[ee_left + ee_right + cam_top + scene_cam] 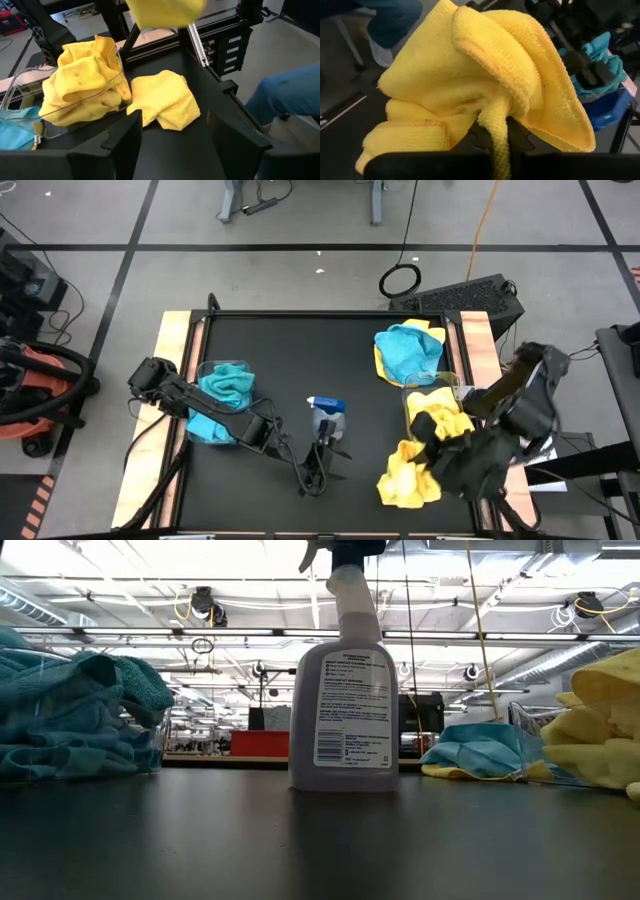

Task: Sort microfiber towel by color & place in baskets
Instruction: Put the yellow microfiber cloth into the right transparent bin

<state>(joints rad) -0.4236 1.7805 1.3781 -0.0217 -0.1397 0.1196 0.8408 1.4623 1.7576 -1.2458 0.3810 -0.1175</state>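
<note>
- Right gripper (pixel 500 145) is clamped on 1 yellow towel (pixel 485 75), lifted up.
- Right basket (pixel 432 402) sits just at 12 o'clock from it; right arm is nearer.
- Left gripper (pixel 172 135): fingers apart, holds nothing, by the spray bottle (pixel 326 415).

Baskets: two clear bins — left basket (pixel 205 370) and right basket (pixel 412 393).
Teal towels: left heap (pixel 224 395) in the left bin, separate cloths not countable; one teal towel (pixel 407 350) outside, at the table's far right.
Yellow towels: one lifted towel (pixel 485 80) in the right gripper; one loose towel (pixel 165 98) on the table beside the right bin; yellow heap (pixel 82 82) in that bin, number unclear; yellow edge (pixel 383 365) under the far teal one.
Spray bottles: one — grey bottle (pixel 343 690).
</note>
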